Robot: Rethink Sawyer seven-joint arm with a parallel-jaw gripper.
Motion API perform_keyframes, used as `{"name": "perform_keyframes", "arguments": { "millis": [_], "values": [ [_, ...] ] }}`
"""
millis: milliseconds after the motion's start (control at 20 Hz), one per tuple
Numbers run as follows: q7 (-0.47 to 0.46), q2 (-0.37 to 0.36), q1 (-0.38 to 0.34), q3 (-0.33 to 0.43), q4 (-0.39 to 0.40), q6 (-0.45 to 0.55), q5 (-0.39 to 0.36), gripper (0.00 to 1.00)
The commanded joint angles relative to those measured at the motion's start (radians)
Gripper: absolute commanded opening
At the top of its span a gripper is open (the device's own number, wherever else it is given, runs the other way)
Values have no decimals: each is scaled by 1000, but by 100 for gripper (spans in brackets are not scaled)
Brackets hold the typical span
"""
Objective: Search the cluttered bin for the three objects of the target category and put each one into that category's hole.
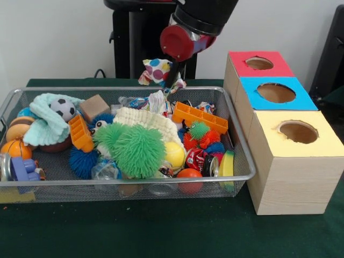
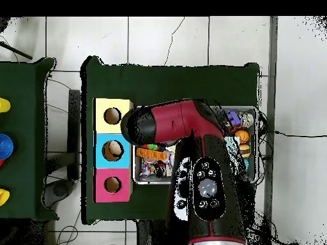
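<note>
Here, end effector (image 1: pixel 171 80) gripping a spotted cloth (image 1: pixel 156 70) above the wire bin (image 1: pixel 236 134), a dark fingertip visible in front of cloth.

Dark green cloth (image 1: pixel 161 231) covers the table. Overhead: a 2nd green-topped table (image 2: pixel 25 137) stands off to one side, w/ yellow (image 2: pixel 4 104) and blue (image 2: pixel 5 147) items at the picture's edge (cut off, can't ID them). Floor is pale tile (image 2: pixel 166 38) w/ thin black cables (image 2: pixel 172 35) trailing across it. Front view: plain white wall (image 1: pixel 54 37) behind.
</note>
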Motion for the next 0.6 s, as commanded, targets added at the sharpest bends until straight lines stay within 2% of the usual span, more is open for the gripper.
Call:
{"name": "perform_keyframes", "arguments": {
  "millis": [50,600],
  "values": [
    [312,-10,9,-33,139,-94,48,0],
    [263,-13,-58,-1,215,-242,147,0]
  ]
}}
